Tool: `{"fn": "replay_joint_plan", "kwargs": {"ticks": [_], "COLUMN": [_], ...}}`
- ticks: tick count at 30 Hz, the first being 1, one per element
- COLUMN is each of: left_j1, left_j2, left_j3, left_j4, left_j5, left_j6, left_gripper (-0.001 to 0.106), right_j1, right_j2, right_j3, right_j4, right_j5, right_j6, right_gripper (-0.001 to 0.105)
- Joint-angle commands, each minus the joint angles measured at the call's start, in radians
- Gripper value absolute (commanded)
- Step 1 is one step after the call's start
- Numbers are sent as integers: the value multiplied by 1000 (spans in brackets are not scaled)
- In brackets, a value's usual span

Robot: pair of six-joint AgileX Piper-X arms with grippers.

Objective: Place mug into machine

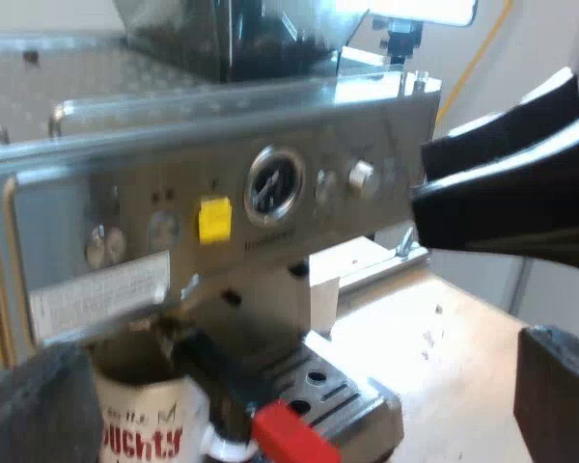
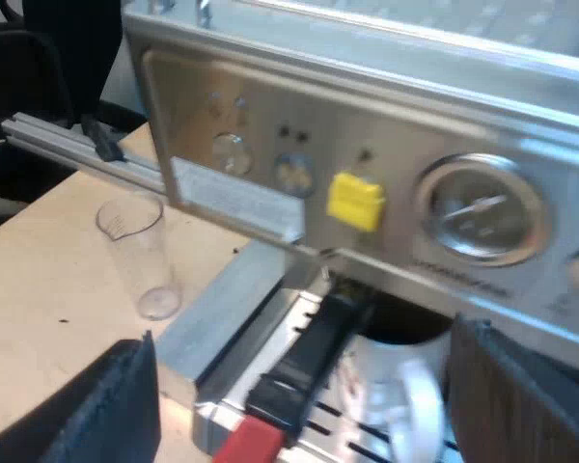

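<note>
Between the spread fingers of the right claw (image 2: 304, 342), the white ceramic mug (image 2: 391, 386) sits on the slotted steel drip tray (image 1: 338, 386) of the stainless espresso machine (image 2: 386, 125), close to one finger and beside the dark, red-ended holder handle (image 2: 314, 347). The left claw (image 1: 304, 347) is also spread wide, with the mug just past one finger. A clear measuring glass (image 2: 135, 251) stands on the worktop (image 2: 48, 318) beyond the right claw's other finger.

Brushed-metal machine (image 2: 386, 111), seemingly wooden table (image 2: 48, 289)

On the left gripper (image 1: 304, 352), 2 thick, matte, charcoal-black fingers (image 1: 560, 395), blocky and blunt-tipped, softly rounded at the edges. On the right gripper (image 2: 304, 333), 2 matching black fingers (image 2: 111, 405): flat-faced slabs, faintly grained, brownish-tinged on the inner surfaces, squared at the corners.
</note>
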Motion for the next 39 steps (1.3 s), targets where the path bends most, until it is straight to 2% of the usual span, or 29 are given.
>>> {"fn": "replay_joint_plan", "kwargs": {"ticks": [1, 3, 6, 8, 11, 15, 18, 19, 23, 25, 28, 33, 35, 39], "left_j1": [-6, -6, -6, -2, 15, 110, 217, 263, 397, 486, 570, 585, 585, 585], "left_j2": [26, 79, 106, 178, 228, 334, 394, 414, 443, 444, 444, 444, 444, 433], "left_j3": [-34, -95, -128, -196, -236, -294, -333, -345, -366, -366, -366, -370, -377, -402], "left_j4": [-10, -8, -12, -10, -10, -8, -9, -9, -6, 0, 49, 65, 87, 154], "left_j5": [-2, -8, -8, -33, -54, -40, 49, 81, 138, 176, 201, 201, 201, 201], "left_j6": [-18, -18, -5, 11, 11, 9, 9, 9, 9, 9, 9, 11, 11, 21], "left_gripper": [89, 89, 89, 89, 89, 89, 89, 89, 89, 89, 89, 89, 89, 89], "right_j1": [-30, -85, -140, -213, -281, -404, -459, -585, -707, -788, -903, -1054, -1106, -1197], "right_j2": [-39, -78, -103, -143, -174, -235, -256, -293, -325, -340, -357, -383, -398, -445], "right_j3": [-21, -29, -40, -64, -79, -80, -80, -80, -80, -80, -80, -80, -80, -80], "right_j4": [44, 75, 101, 167, 214, 285, 317, 386, 443, 469, 493, 517, 536, 566], "right_j5": [-48, -111, -146, -176, -197, -257, -280, -340, -370, -415, -474, -548, -548, -546], "right_j6": [-25, 11, 12, 13, 13, 13, 13, 5, -14, -33, -56, -101, -112, -176], "right_gripper": [65, 65, 65, 65, 65, 65, 65, 65, 65, 65, 65, 65, 64, 64]}}
